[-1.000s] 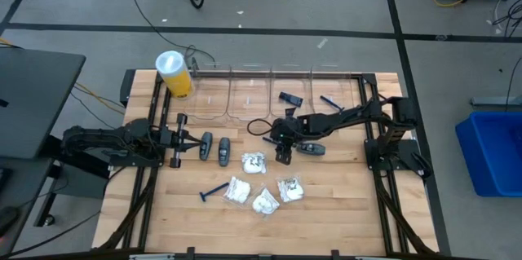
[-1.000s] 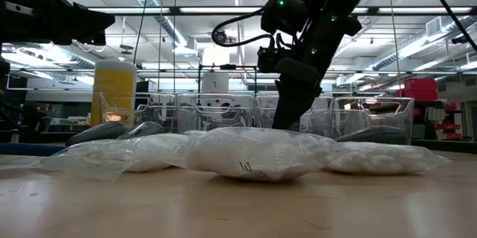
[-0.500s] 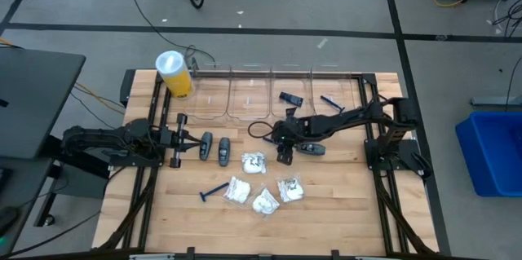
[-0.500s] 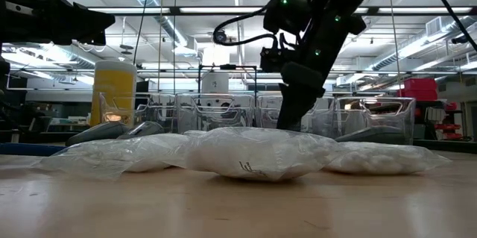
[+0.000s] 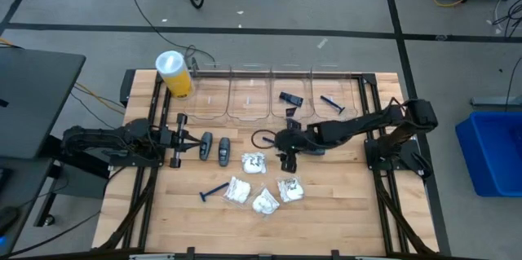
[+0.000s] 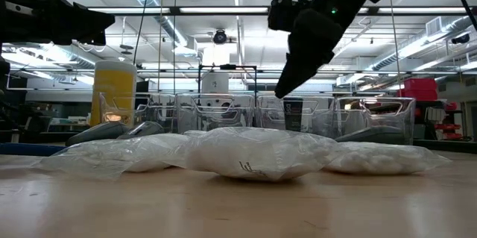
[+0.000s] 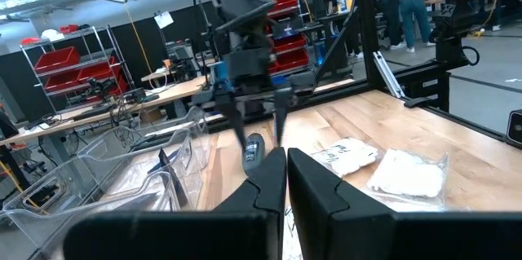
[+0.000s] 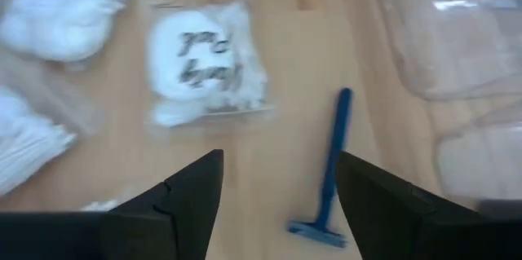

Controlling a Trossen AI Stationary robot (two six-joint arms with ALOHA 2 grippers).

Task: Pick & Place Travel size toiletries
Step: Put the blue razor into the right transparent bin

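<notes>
Right pincer point(image 5: 286, 160): jaws wide, nothing held; it hangs above the middle of the surface point(image 5: 342, 203), clear of everything on it. Nearest item: thin blue plastic razor point(image 8: 330, 162), seen whole only in the right wrist view and partly hidden under the arm from above. It lies flat just ahead of the fingertips, off-centre in the gap and close to one finger, with its head toward the pincer. Handling, judged: very light, stiff, low-lying and narrow, likely to skid or pivot if nudged. Best taken across the mid-handle with the jaws square to it, away from the bladed head. Next out: white plastic packet with dark print point(image 5: 254, 162), beside the razor on the side away from the clear plastic trays point(image 5: 245, 97) at the far edge. Judged soft, light and slick-skinned; pinch it at the bulge. Three more white plastic packets point(image 5: 263, 201) lie toward the near edge, with a second blue razor point(image 5: 214, 191) beside them. Two dark grey oval pieces point(image 5: 214, 149) lie toward the left edge. Left pincer point(image 5: 189, 143): jaws closed, empty, waiting at the left edge.
</notes>
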